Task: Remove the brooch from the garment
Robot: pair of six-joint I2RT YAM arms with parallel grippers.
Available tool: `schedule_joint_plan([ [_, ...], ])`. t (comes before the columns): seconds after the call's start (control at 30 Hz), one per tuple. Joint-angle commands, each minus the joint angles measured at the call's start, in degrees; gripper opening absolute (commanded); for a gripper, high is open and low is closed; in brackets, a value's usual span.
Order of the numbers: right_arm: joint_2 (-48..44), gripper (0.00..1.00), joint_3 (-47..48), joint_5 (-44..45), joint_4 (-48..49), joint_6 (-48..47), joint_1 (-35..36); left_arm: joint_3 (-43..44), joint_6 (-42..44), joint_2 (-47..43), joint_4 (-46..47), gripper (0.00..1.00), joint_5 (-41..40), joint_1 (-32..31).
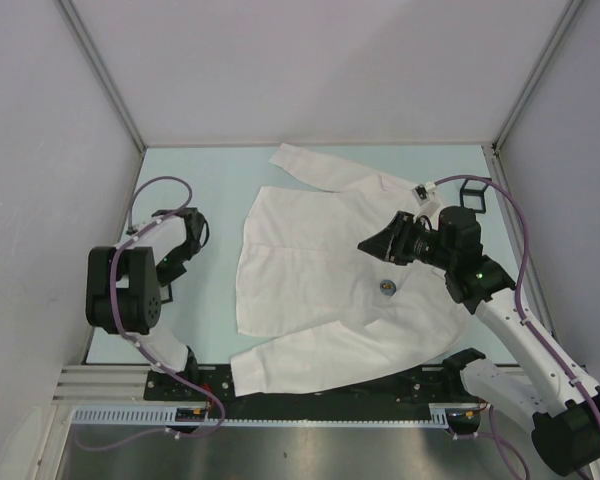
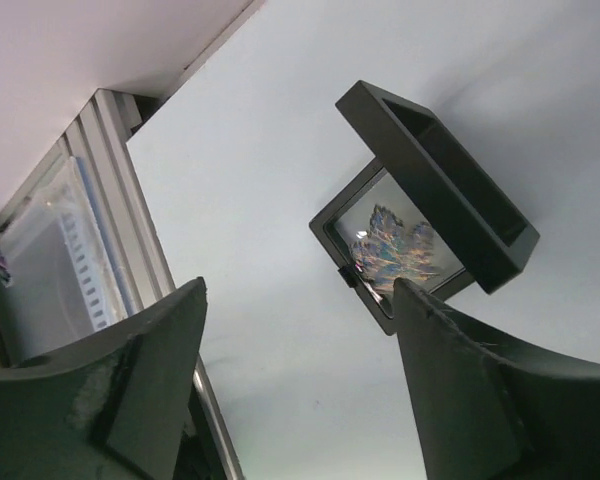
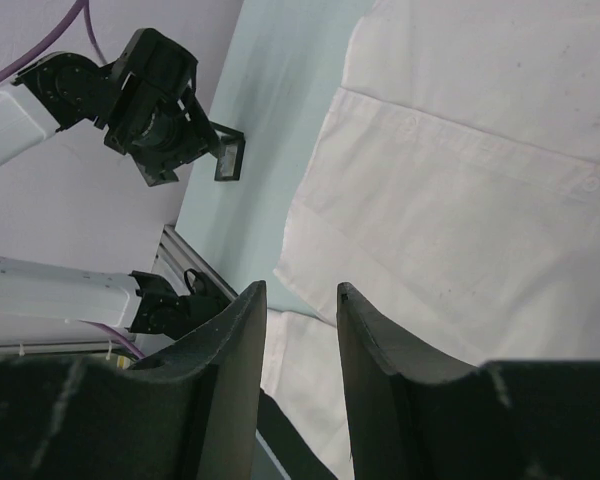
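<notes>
The white shirt [image 1: 310, 270] lies spread flat in the middle of the table, collar to the right side. A small round brooch [image 1: 387, 288] is pinned on its right chest. My right gripper [image 1: 375, 246] hovers just beyond the brooch, above the shirt, with its jaws a little apart and nothing between them. In the right wrist view the gripper [image 3: 300, 288] looks over white cloth [image 3: 460, 200], and the brooch is out of view. My left gripper [image 1: 185, 245] is off the shirt's left side. It is wide open and empty [image 2: 300, 290].
An open black hinged box [image 2: 420, 220] holding an iridescent leaf-shaped piece stands on the pale blue table in front of the left gripper; it also shows in the right wrist view [image 3: 230, 157]. A black frame [image 1: 473, 195] sits at the back right. White walls enclose the table.
</notes>
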Motion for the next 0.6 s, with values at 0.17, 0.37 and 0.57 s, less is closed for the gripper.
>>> schedule_joint_plan([
  [0.17,-1.5,0.39,2.6,1.1,-1.1,-1.0,0.2,-2.2,1.8,-10.1,2.7,0.97,5.1,-5.1],
  [0.37,-0.4,0.39,2.6,13.4,-8.2,-5.8,3.4,0.4,3.8,-18.7,1.9,1.0,10.1,-12.9],
  [0.57,3.2,0.4,2.6,21.6,-14.7,-7.6,5.2,12.4,6.7,-23.1,5.0,1.0,16.6,-35.1],
])
